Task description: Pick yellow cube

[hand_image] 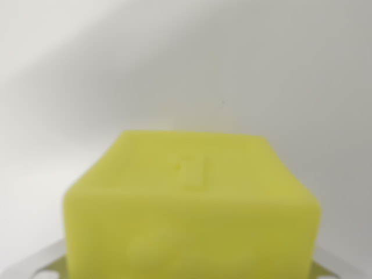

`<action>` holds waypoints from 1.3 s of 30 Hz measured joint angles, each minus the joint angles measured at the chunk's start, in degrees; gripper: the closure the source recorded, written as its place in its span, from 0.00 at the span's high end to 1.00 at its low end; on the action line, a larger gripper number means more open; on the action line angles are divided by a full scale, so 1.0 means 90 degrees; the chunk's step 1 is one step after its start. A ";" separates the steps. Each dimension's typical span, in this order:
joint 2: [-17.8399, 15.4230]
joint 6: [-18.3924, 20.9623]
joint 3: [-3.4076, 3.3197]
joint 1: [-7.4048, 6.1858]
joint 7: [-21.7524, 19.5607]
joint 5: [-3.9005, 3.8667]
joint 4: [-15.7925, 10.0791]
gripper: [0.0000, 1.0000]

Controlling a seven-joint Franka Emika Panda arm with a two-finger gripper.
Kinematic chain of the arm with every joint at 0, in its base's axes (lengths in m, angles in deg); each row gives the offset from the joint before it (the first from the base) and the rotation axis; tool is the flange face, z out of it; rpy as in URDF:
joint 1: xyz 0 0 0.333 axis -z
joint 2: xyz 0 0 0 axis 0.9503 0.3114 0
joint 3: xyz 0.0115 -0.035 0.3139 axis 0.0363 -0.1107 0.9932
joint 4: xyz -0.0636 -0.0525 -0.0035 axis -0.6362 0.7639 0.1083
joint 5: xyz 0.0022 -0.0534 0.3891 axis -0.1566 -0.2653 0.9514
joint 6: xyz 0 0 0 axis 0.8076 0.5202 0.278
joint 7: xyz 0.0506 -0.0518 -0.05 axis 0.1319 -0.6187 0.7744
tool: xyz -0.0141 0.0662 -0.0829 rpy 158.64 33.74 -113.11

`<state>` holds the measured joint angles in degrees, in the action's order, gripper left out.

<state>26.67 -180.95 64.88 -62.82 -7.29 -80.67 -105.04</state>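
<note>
Yellow cube (192, 209) fills the wrist view's lower centre, blurred, very close to camera; pale metal parts (35, 264) flank its bottom corners; plain white worktop (186, 64) behind; claw state cannot be told.

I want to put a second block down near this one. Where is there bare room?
Bare white surface lies beyond the yellow cube and on both its sides. The bottom edge is crowded: the cube fills it, with grey metal parts at either corner.
</note>
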 joint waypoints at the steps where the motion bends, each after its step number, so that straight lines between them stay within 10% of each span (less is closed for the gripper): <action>1: -0.0039 0.0028 0.0000 0.0001 -0.0006 -0.0009 -0.0010 0.00; 39: -0.1363 0.1182 0.0002 0.0035 -0.0170 -0.0247 -0.0176 0.00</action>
<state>14.40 -170.31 64.90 -62.51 -8.82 -82.90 -106.63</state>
